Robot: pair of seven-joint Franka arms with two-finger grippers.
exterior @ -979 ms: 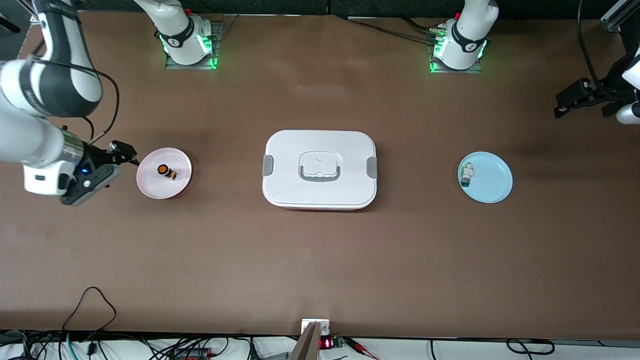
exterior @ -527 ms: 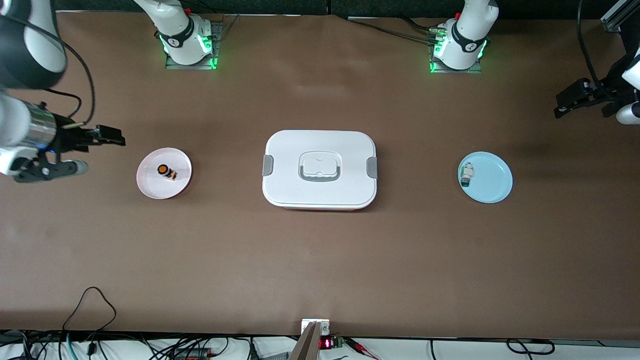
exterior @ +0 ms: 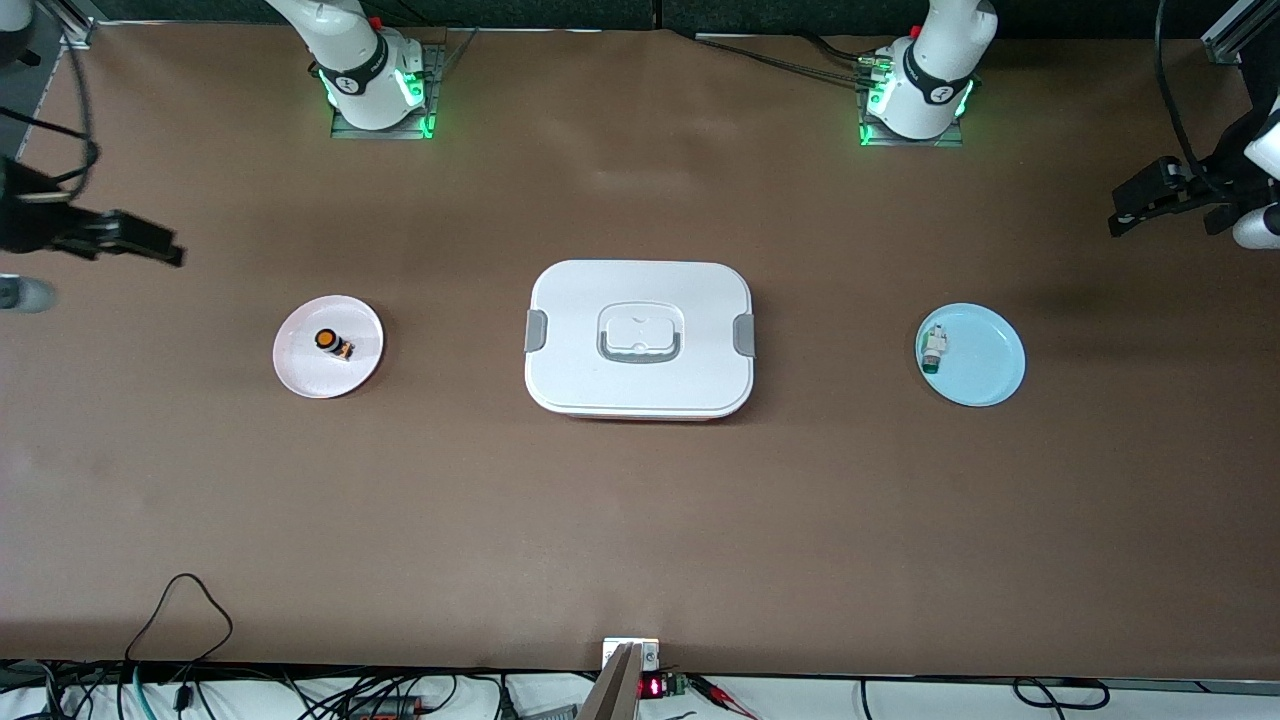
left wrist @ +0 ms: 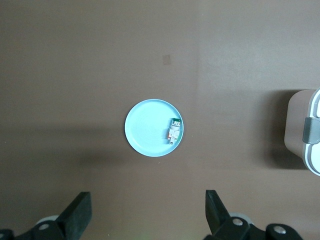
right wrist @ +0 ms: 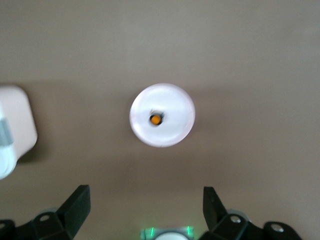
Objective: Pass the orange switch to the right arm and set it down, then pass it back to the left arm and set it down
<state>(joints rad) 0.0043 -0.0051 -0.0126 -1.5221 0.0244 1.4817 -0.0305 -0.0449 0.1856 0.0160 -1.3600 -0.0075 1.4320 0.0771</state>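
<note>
The right gripper (right wrist: 145,212) hangs high in the air with its fingers (right wrist: 76,202) spread wide and nothing between them. In the front view it shows only as a dark shape at the edge of the picture, at the right arm's end of the table (exterior: 640,540). Its wrist view looks straight down on the pink plate (right wrist: 176,129).

The left gripper (left wrist: 147,215) is also up in the air, fingers (left wrist: 216,210) wide apart and empty. In the front view it sits at the picture's edge, at the left arm's end of the table. Its wrist view looks down on the blue plate (left wrist: 145,131).

The switch (exterior: 328,342) lies on the pink plate (exterior: 300,370), near its middle, orange face up. No gripper touches it. That plate rests on the table toward the right arm's end, well apart from the box (exterior: 640,400).

The box stands shut in the middle of the table, between the two plates, grey clips at both short ends and the handle lying flat in the lid. A corner of it shows in each wrist view.

The blue plate (exterior: 985,370) lies toward the left arm's end. A small white-and-green part (exterior: 934,349) lies on it, close to the rim on the side toward the box.

Cables (exterior: 180,610) trail along the table edge nearest the front camera.
</note>
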